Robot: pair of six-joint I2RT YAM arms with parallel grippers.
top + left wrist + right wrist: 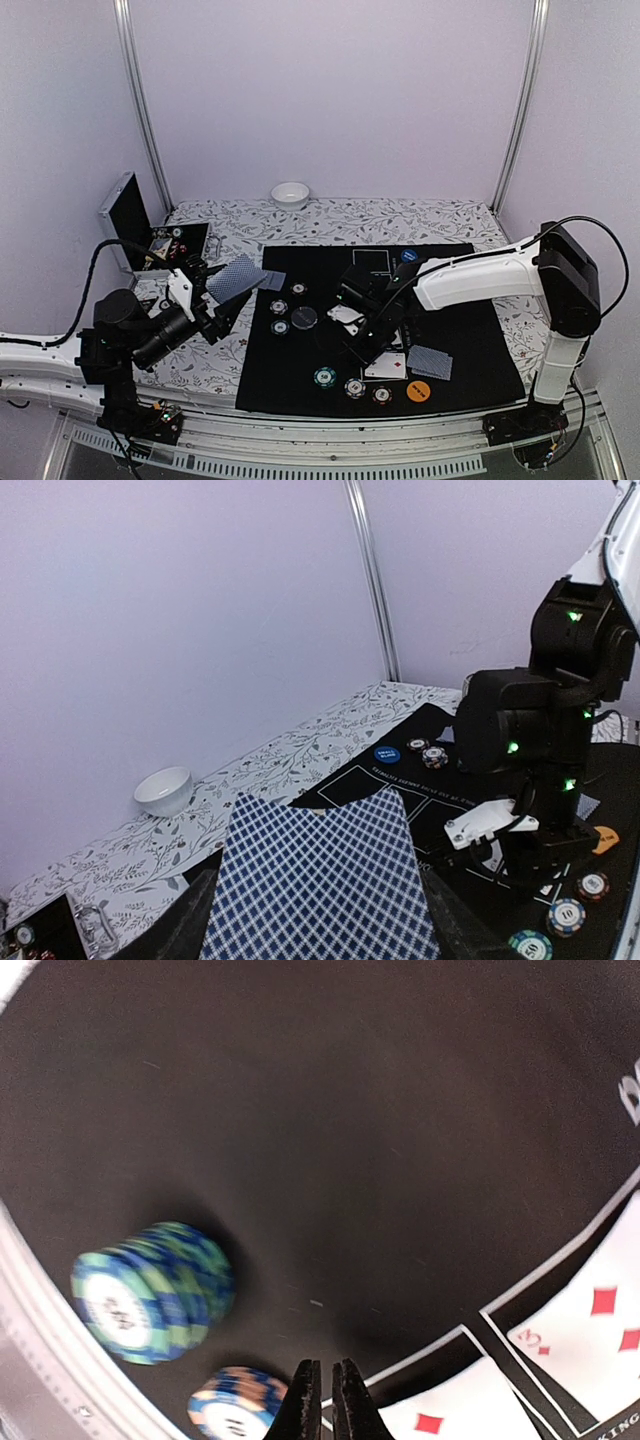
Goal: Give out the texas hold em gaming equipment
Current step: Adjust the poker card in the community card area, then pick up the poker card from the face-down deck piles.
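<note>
Rising from the left pincer (218,296), a playing card (320,880) looks gripped

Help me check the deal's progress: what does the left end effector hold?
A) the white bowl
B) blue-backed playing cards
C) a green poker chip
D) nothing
B: the left end effector is closed on the blue-backed cards, whose checked backs fill the bottom of the left wrist view.
</note>
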